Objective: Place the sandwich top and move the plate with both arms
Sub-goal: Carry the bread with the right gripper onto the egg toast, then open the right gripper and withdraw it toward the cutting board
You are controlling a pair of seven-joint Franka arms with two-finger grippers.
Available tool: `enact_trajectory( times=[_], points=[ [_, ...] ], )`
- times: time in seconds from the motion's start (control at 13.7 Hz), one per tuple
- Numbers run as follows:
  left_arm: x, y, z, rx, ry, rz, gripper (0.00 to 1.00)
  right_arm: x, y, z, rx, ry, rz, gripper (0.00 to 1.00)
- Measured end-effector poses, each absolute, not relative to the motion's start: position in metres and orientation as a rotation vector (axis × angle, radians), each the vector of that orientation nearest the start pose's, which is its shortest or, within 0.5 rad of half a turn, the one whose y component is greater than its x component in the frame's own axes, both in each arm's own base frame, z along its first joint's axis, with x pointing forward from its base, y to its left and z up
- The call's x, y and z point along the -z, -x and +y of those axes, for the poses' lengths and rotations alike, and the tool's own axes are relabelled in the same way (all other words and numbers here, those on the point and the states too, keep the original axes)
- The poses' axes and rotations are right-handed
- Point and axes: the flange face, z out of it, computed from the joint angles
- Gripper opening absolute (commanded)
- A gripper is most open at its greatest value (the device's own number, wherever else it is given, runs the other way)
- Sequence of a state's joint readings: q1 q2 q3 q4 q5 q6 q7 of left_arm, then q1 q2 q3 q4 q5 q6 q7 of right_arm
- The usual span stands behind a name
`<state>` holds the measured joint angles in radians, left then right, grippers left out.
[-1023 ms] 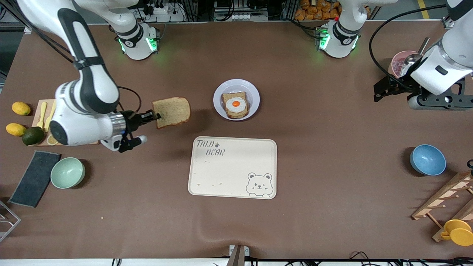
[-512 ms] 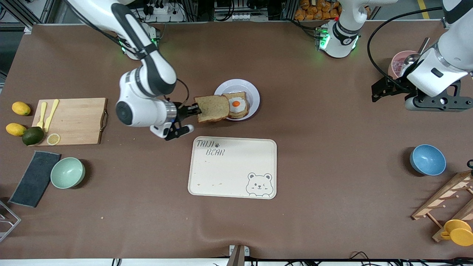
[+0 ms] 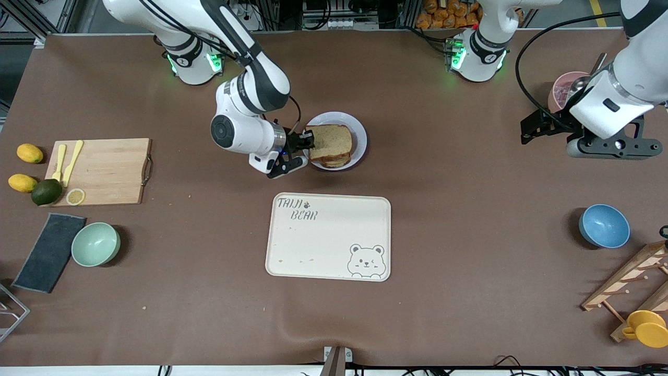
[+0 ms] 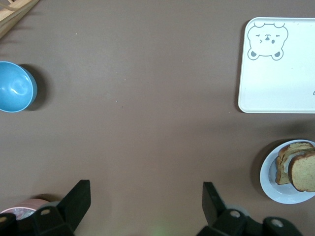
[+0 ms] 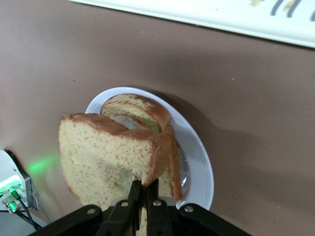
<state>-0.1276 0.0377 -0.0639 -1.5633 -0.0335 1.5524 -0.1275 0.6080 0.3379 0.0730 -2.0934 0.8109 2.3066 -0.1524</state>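
Front view: high, looking down across the whole table toward both robot bases. Left wrist view: well above the table, looking down, taking in the plate (image 4: 275, 189) and tray (image 4: 275, 73). Right wrist view: close over the same plate (image 5: 199, 157), tray edge (image 5: 206, 17) showing.

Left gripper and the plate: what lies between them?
Only bare table between the open left gripper and the plate, in the front view.

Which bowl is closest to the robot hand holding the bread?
The mint-green bowl, beside the dark cloth. The right tool holds the sandwich top over the plate; the blue bowl sits much farther away.
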Motion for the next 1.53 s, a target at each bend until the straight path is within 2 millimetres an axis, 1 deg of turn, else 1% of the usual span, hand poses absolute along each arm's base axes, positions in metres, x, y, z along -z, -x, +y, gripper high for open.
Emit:
enact_trajectory(
  times=[0.15, 0.44, 0.51, 0.58, 0.66, 0.73, 0.8, 0.88, 0.95, 1.02, 1.1, 1.39, 1.53],
  points=[
    [-0.603, -0.553, -0.111, -0.094, 3.166, 0.102, 1.0, -0.253, -0.432, 0.379, -0.347, 2.578, -0.281, 0.0],
    [-0.594, -0.553, -0.113, -0.127, 3.178, 0.104, 1.0, -0.245, -0.426, 0.38, -0.346, 2.595, -0.263, 0.0],
    [-0.591, -0.554, -0.115, -0.14, 3.189, 0.104, 1.0, -0.241, -0.424, 0.38, -0.35, 2.599, -0.259, 0.02],
    [-0.588, -0.554, -0.115, -0.15, 3.196, 0.103, 1.0, -0.238, -0.424, 0.38, -0.357, 2.603, -0.25, 0.15],
    [-0.586, -0.554, -0.116, -0.16, 3.202, 0.103, 1.0, -0.236, -0.423, 0.38, -0.365, 2.607, -0.232, 0.2],
    [-0.584, -0.554, -0.117, -0.169, 3.208, 0.102, 1.0, -0.235, -0.423, 0.38, -0.374, 2.611, -0.208, 0.36],
    [-0.581, -0.554, -0.117, -0.179, 3.209, 0.102, 1.0, -0.234, -0.422, 0.382, -0.381, 2.615, -0.192, 0.41],
    [-0.578, -0.554, -0.117, -0.191, 3.209, 0.1, 1.0, -0.235, -0.42, 0.384, -0.386, 2.617, -0.179, 0.52],
    [-0.575, -0.554, -0.117, -0.201, 3.211, 0.097, 1.0, -0.235, -0.419, 0.386, -0.389, 2.62, -0.168, 0.61],
    [-0.573, -0.554, -0.116, -0.211, 3.218, 0.092, 1.0, -0.235, -0.418, 0.387, -0.392, 2.622, -0.155, 0.75],
    [-0.571, -0.554, -0.116, -0.22, 3.229, 0.088, 1.0, -0.236, -0.419, 0.387, -0.392, 2.623, -0.14, 1.0],
    [-0.556, -0.551, -0.118, -0.291, 3.271, 0.071, 1.0, -0.245, -0.433, 0.381, -0.372, 2.617, -0.108, 1.0],
    [-0.546, -0.551, -0.108, -0.342, 3.329, 0.053, 1.0, -0.255, -0.45, 0.367, -0.396, 2.596, -0.082, 1.0]
  ],
)
